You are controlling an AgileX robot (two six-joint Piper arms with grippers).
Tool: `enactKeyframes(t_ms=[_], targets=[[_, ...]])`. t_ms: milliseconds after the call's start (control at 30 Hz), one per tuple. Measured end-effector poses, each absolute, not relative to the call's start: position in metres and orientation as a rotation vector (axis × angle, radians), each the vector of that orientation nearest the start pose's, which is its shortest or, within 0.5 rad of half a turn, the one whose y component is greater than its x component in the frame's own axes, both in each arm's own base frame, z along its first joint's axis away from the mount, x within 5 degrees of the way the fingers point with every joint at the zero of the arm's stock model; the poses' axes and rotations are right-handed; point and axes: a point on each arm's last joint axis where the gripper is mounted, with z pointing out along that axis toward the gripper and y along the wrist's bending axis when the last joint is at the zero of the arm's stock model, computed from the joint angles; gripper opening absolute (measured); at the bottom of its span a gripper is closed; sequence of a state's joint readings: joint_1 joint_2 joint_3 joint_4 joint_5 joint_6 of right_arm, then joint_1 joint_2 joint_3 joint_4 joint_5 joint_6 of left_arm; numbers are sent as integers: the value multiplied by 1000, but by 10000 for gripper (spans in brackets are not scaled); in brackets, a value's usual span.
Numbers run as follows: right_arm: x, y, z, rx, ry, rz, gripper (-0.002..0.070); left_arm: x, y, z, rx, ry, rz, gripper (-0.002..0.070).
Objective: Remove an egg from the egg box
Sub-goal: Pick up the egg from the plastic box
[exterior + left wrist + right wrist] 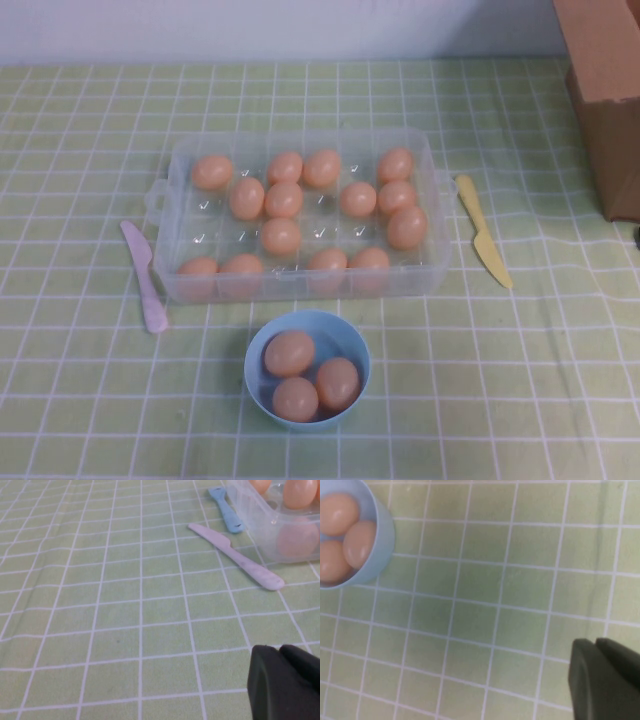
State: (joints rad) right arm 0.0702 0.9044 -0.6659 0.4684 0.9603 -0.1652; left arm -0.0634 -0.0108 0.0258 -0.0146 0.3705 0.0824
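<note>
High view shows neither of my arms; the egg box [300, 215] sits mid-bench on the green checked cloth [90, 400], holding many peach eggs in its cups. One egg [281, 236] lies near the middle of the tray. Just in front of the box stands a light-blue bowl [352, 345] with three eggs in it. A pink knife [144, 275] lies beside the box on my left, a yellow knife [483, 230] on my right, and a brown cardboard box [610, 100] stands at the far right.

My left pincer [285, 682] appears only in the left wrist view, as a dark mass over bare cloth, well apart from the box corner [280, 525]; whether its fingers are together or apart I cannot tell. That view also shows the bluish side handle of the box, which the high view also reveals.

My right pincer [605, 680] shows only in the right wrist view, over cloth and well apart from the bowl; its fingers I cannot tell either. The egg box is outside that view.
</note>
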Motion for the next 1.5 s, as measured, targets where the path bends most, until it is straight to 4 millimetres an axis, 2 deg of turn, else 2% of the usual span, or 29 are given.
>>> enactKeyframes(t_ms=[133,233,533,700,767,900,1000,1133,1267,1500], targets=[[180,46,286,-119,2702,532,-17,53,-4,172,127,1865,-1,-4],[203,56,291,-216,2740,498,-17,53,-4,172,127,1865,-1,-4],[272,134,303,-638,2805,450,-17,53,-4,172,127,1865,-1,-4],[299,176,302,-737,2827,436,32,53,-4,172,127,1865,-1,-3],[311,190,301,-729,2834,441,89,53,-4,172,127,1865,-1,-3],[340,209,300,-605,2844,468,246,53,-4,172,127,1865,-1,-3],[359,220,297,-507,2846,483,321,53,-4,172,127,1865,-1,-3],[383,233,285,-410,2857,501,351,53,-4,172,127,1865,-1,-3],[402,243,269,-384,2856,507,358,53,-4,172,127,1865,-1,-3],[412,249,245,-332,2906,502,426,53,-4,172,127,1865,-1,-4]])
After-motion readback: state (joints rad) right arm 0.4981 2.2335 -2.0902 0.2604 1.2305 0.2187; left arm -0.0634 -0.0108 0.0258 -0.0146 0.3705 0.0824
